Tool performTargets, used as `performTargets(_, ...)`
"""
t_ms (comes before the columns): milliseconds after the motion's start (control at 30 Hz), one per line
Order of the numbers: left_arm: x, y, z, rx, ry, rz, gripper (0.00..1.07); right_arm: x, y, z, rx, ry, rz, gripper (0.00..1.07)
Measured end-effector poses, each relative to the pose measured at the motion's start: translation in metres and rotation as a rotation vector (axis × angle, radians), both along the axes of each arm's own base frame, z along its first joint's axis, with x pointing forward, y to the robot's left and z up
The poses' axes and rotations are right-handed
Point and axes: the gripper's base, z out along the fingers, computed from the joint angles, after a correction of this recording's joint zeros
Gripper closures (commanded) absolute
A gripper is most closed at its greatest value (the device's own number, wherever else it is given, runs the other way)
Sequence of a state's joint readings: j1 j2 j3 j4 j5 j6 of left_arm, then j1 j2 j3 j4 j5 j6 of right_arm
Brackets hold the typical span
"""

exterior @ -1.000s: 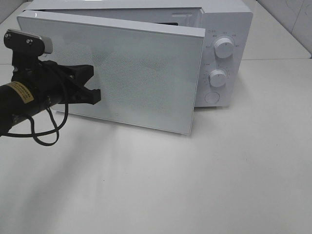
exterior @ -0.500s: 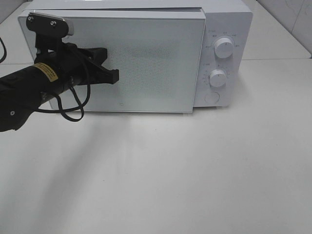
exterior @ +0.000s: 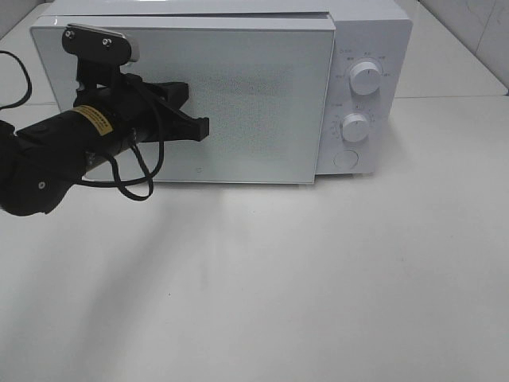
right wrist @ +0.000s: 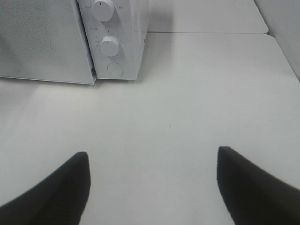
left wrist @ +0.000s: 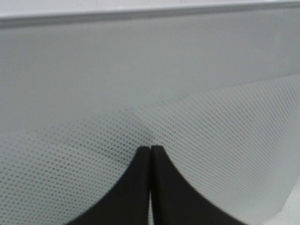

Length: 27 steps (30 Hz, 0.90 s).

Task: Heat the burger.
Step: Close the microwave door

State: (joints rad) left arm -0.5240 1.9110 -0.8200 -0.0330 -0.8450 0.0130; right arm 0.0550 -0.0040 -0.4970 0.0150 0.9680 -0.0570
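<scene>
Microwave (exterior: 374, 24) interior hidden behind door (exterior: 254, 95); upper dial (exterior: 365, 79) markings too small to read.

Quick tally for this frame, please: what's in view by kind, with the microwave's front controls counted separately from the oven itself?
microwave: 1, door slightly ajar
dial knobs: 2
round button: 1
grippers: 2, the left gripper with jaws shut against the door, the right gripper with jaws open over the table
table: 1
Total: 7

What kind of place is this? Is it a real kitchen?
Probably a robot lab dressed as a kitchen corner: one white microwave sits on a plain white table, with a black robot arm at its door.
</scene>
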Motion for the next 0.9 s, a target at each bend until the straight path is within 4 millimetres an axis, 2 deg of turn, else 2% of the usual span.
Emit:
performTargets(167, 0.003, -0.009, -0.003, 0.013, 0.005, -0.028, 1.07, 0.000, 0.000, 0.000, 0.000, 0.000, 0.000, 0.33)
performTargets(233, 0.015, -0.019, -0.005, 0.018, -0.010, -0.046, 1.07, 0.000, 0.000, 0.000, 0.000, 0.000, 0.000, 0.33)
performTargets(300, 0.016, -0.022, -0.006, 0.025, -0.017, -0.062, 1.07, 0.000, 0.000, 0.000, 0.000, 0.000, 0.000, 0.33)
performTargets(400, 0.022, -0.038, -0.008, 0.040, -0.038, -0.116, 1.07, 0.000, 0.000, 0.000, 0.000, 0.000, 0.000, 0.33)
performTargets(667, 0.025, -0.068, -0.001, 0.032, -0.057, -0.164, 1.07, 0.000, 0.000, 0.000, 0.000, 0.000, 0.000, 0.33)
performTargets(900, 0.023, -0.077, 0.004, 0.007, -0.063, -0.153, 1.07, 0.000, 0.000, 0.000, 0.000, 0.000, 0.000, 0.33)
